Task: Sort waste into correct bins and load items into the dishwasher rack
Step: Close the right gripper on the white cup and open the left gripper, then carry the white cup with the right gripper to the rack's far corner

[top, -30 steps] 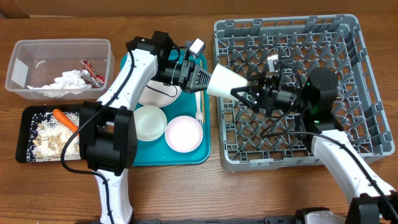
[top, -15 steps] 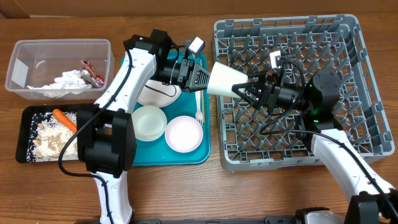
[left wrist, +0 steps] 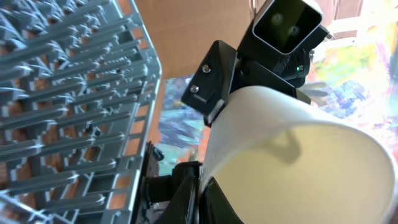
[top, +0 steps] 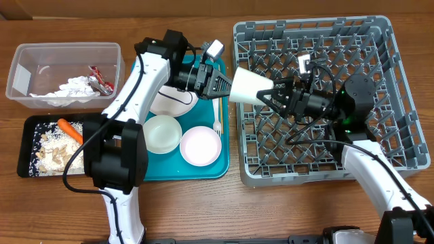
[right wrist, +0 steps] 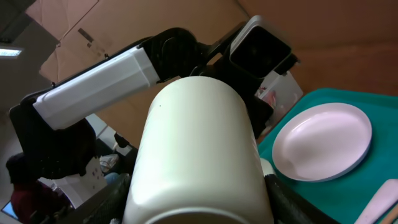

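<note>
A white cup [top: 247, 87] hangs on its side over the left edge of the grey dishwasher rack [top: 380, 61], held from both ends. My left gripper [top: 218, 85] is shut on its rim; in the left wrist view the fingers [left wrist: 202, 202] pinch the cup wall [left wrist: 292, 155]. My right gripper [top: 272, 95] grips the cup's closed end, and in the right wrist view its fingers [right wrist: 199, 214] press on both sides of the cup [right wrist: 199, 149]. The clear tub [top: 27, 61] holds a napkin [top: 74, 88] and a red wrapper [top: 100, 78]. The black tray [top: 24, 146] holds a carrot [top: 70, 130] and food scraps [top: 54, 152].
The teal tray [top: 203, 171] carries a pale bowl [top: 164, 133], a pinkish plate [top: 201, 145], a white dish [top: 169, 103] under the left arm and a white fork [top: 217, 120]. The plate also shows in the right wrist view [right wrist: 323, 140].
The cup has shifted a little to the right, further over the rack's edge. The right gripper's fingers are still around its closed end.
</note>
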{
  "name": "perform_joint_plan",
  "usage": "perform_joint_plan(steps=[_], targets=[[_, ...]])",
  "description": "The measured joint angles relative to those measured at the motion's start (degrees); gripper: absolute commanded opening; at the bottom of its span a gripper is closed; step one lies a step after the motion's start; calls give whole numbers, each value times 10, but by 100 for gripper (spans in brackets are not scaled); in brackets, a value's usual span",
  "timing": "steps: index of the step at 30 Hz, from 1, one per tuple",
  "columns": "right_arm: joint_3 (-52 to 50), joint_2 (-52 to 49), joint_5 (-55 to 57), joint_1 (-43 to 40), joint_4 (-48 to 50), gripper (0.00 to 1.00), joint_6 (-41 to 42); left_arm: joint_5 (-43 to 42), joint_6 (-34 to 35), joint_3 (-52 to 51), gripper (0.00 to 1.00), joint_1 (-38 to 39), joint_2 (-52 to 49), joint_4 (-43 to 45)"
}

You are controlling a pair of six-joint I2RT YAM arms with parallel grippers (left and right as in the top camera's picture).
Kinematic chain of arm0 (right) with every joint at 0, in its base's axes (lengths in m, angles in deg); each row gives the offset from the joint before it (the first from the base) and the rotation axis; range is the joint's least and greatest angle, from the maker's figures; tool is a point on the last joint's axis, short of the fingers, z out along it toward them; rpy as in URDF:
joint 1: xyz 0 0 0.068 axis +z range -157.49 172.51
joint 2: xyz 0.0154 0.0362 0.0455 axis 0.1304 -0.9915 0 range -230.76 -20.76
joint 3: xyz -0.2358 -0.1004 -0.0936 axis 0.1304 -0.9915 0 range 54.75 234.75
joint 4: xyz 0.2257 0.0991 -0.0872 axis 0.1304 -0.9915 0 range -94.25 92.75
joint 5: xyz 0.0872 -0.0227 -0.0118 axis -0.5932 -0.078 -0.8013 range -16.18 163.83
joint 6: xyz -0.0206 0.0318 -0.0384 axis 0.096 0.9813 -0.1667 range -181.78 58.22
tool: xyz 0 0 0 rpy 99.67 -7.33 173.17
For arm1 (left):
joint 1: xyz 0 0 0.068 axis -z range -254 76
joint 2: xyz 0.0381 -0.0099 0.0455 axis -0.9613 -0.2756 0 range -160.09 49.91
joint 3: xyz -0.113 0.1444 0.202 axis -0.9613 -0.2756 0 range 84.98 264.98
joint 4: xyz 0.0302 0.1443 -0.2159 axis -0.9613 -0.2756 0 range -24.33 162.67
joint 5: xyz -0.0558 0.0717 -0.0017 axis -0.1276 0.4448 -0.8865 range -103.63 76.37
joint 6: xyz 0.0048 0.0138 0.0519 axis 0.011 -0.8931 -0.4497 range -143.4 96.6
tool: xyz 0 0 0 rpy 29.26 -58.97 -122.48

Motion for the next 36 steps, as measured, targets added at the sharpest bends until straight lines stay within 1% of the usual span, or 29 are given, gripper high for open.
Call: perform_joint_plan(steps=[2,5,8,9,12,15,19,21,23,24,25,28,31,32,33,34,35,36], targets=[[0,0,-1,-8,-2,35,0,16,5,0,7,-9,1,5],[10,0,-6,-31,-7,33,1,66,13,0,7,-37,-1,8],[24,0,-6,-39,-13,32,2,91,14,0,7,-59,-1,11],[31,0,-7,-39,-21,30,2,101,16,0,7,-61,-1,12],[52,0,-11,-46,-66,24,2,146,28,0,7,-59,-1,12],[79,0,-16,-68,-135,22,-5,207,44,0,6,-56,-1,10],[135,0,-11,-97,-267,22,-37,264,62,0,8,-56,-1,9],[178,0,12,-106,-391,22,-77,292,76,0,9,-56,-1,11],[218,0,52,-107,-492,16,-116,316,88,0,9,-56,-1,17],[246,0,88,-105,-573,13,-149,327,95,0,8,-56,-1,23],[266,0,125,-102,-623,11,-171,336,102,0,8,-56,-1,29],[326,0,255,-90,-739,6,-229,356,129,0,8,-57,-1,55],[367,0,389,-86,-793,4,-256,365,172,0,9,-62,-1,103],[369,0,403,-86,-796,4,-258,368,192,0,10,-65,-1,128],[372,0,433,-86,-801,4,-261,369,209,-1,15,-68,-1,154],[373,0,458,-87,-807,4,-265,372,221,-1,28,-71,-1,185],[373,0,473,-87,-813,4,-267,373,233,-1,39,-73,-1,214],[373,0,487,-87,-818,4,-271,374,247,0,54,-76,-1,231]])
